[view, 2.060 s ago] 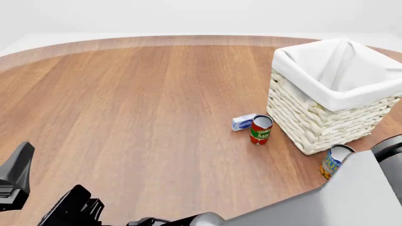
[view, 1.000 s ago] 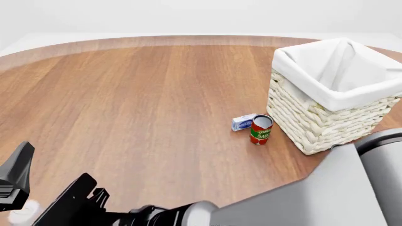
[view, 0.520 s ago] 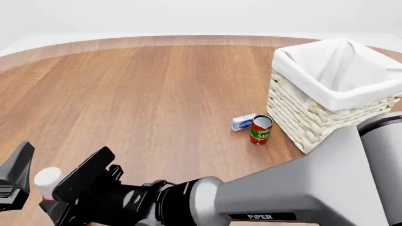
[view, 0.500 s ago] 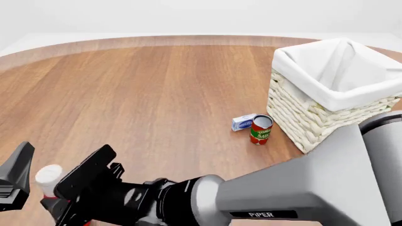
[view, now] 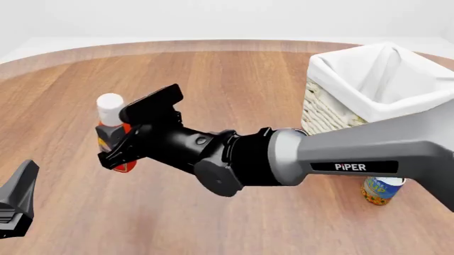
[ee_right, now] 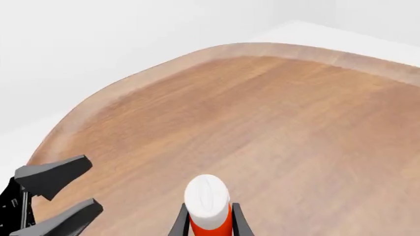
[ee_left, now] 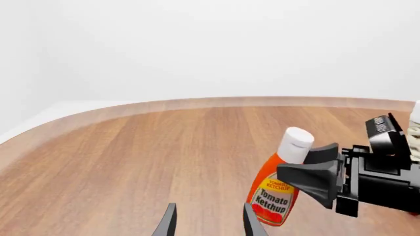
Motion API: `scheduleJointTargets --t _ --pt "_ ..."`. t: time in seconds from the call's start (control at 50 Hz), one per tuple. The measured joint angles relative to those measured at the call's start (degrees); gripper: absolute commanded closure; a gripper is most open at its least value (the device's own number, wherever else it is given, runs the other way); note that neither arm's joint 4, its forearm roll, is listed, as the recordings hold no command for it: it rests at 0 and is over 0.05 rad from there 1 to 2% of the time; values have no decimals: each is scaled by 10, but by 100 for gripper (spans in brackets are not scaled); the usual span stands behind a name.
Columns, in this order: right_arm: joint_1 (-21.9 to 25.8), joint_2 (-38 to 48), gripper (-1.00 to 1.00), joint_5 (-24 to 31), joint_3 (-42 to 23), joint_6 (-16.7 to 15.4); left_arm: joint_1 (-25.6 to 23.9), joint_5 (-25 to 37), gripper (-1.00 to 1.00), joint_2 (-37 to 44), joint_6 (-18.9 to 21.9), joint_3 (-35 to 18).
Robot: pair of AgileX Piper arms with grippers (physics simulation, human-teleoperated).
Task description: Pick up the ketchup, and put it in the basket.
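The ketchup (view: 112, 133), a red bottle with a white cap, is tilted and gripped around its body by my right gripper (view: 127, 130), which is shut on it left of the table's middle. The left wrist view has the ketchup (ee_left: 274, 194) in the right gripper (ee_left: 315, 178), just beyond my open, empty left gripper (ee_left: 210, 225). The right wrist view looks down on the bottle's cap (ee_right: 206, 194) between the fingers. My left gripper (view: 18, 199) sits at the near left edge. The white wicker basket (view: 322, 109) stands at the far right.
A yellow and blue can (view: 381, 190) stands near the front right, below the basket. My right arm (view: 341, 159) stretches across the middle of the table and hides what lies behind it. The left gripper (ee_right: 56, 194) also shows in the right wrist view.
My right gripper has carried the ketchup from the near left corner up and farther onto the table. The arm now covers the tomato sauce can and the small box. The left gripper has not moved.
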Motion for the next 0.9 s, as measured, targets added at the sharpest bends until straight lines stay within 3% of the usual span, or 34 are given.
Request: scheduleJointTargets --t 0.26,0.9 --pt "-60 -66 100 -7 17 -24 0 0 -100 0 0 0" --pt "-220 -223 100 -96 123 -35 0 0 -100 0 0 0"
